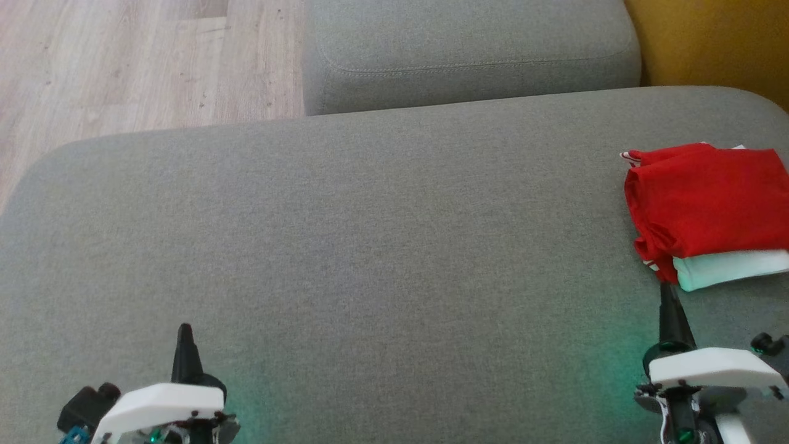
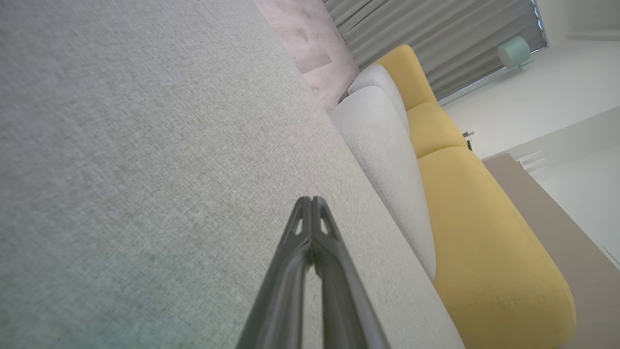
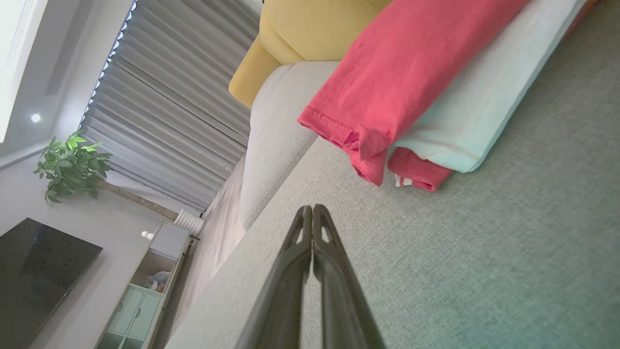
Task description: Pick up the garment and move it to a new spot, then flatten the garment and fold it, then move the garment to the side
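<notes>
Looks basically done to me: the red garment sits folded at the grey cushion's right edge, stacked on a folded white piece. The right gripper is pinched together, holding nothing, just short of the pile. The left gripper is the same, over the cushion's near-left part.

Folded red garment — cushion's right edge

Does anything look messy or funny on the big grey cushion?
Only a little. The folded red garment lies over some white cloth at the right edge of the cushion. Its near corner is bunched up, with a flap sticking out instead of lying flat. Nothing looks spilled or broken.
</notes>
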{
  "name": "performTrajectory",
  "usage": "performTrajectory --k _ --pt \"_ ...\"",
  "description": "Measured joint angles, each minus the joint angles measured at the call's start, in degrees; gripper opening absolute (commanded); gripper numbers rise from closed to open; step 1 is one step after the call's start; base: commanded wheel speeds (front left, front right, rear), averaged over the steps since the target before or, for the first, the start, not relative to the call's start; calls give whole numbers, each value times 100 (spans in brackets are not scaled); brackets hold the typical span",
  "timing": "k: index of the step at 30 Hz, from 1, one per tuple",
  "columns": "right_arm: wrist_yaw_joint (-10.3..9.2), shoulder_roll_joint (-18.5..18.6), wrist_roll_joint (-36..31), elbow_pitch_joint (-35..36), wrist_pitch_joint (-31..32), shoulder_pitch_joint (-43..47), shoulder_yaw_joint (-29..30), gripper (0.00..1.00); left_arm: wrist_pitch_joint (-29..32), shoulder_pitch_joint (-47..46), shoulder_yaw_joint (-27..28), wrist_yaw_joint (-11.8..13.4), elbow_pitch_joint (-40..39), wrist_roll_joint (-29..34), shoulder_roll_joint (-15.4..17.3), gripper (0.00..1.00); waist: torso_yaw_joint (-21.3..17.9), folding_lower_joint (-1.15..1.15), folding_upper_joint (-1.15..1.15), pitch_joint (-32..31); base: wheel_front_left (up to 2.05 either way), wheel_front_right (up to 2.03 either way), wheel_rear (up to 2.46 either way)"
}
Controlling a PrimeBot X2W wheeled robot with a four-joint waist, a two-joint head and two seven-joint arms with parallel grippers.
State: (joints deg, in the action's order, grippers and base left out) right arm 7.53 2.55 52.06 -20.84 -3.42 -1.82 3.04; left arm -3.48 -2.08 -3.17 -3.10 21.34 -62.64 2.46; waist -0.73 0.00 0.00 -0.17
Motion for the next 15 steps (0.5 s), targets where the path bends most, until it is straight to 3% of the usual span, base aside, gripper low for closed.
performTrajectory --k 15 --pt "0 0 1069 116 278 -35 126 0 269 -9 203 -101 -133 -787 0 0 19 0 0 10 0 0 0"
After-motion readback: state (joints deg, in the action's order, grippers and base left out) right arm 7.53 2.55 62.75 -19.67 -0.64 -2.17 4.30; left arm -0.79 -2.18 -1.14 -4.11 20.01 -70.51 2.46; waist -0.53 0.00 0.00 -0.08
